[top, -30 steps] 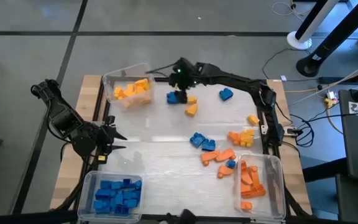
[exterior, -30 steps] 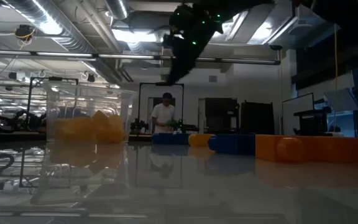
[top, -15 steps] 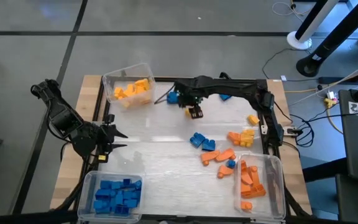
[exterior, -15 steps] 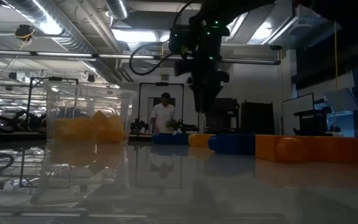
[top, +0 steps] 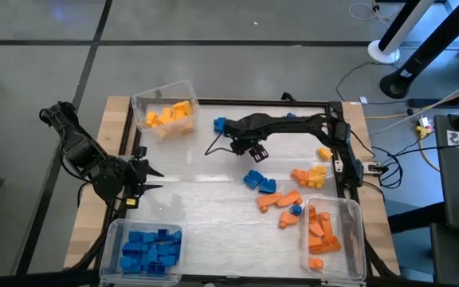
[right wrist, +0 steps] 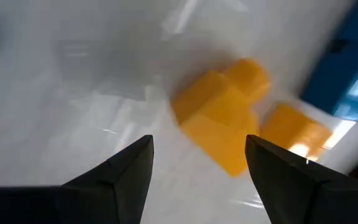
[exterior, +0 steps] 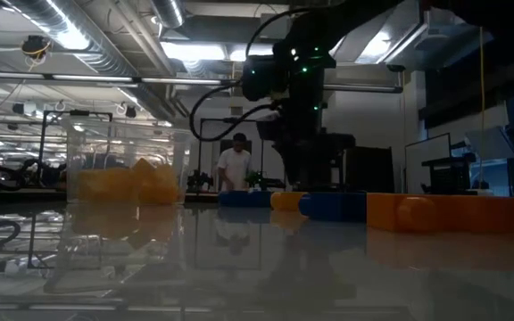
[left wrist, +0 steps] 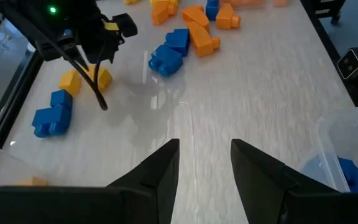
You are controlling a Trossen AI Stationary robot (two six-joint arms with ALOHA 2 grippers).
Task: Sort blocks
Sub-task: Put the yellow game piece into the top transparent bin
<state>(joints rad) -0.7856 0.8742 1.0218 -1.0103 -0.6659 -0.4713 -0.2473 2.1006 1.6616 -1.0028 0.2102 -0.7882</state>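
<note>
Loose blocks lie flat on the white table: a yellow block [right wrist: 222,121] right below my right gripper [right wrist: 197,163], a second yellow block [right wrist: 294,134] beside it and a blue one [top: 219,124] just beyond. My right gripper [top: 253,150] points down over the yellow block, open, with its fingers clear of it. More blue blocks [top: 259,181] and orange blocks [top: 281,199] lie toward the near right. My left gripper [left wrist: 205,155] hangs open at the table's left side [top: 146,177], with nothing between its fingers.
Three clear bins stand on the table: one with yellow blocks [top: 166,114] at the far left, one with blue blocks [top: 150,249] at the near left, one with orange blocks [top: 325,231] at the near right. Orange and yellow blocks [top: 311,175] lie by the right edge. A person [exterior: 235,165] stands far behind.
My right gripper has come from beside the yellow bin toward the table's near edge and down, low over the yellow blocks. It has tipped over from slanting to point down and has rolled about its own axis. Its fingers have stayed open.
</note>
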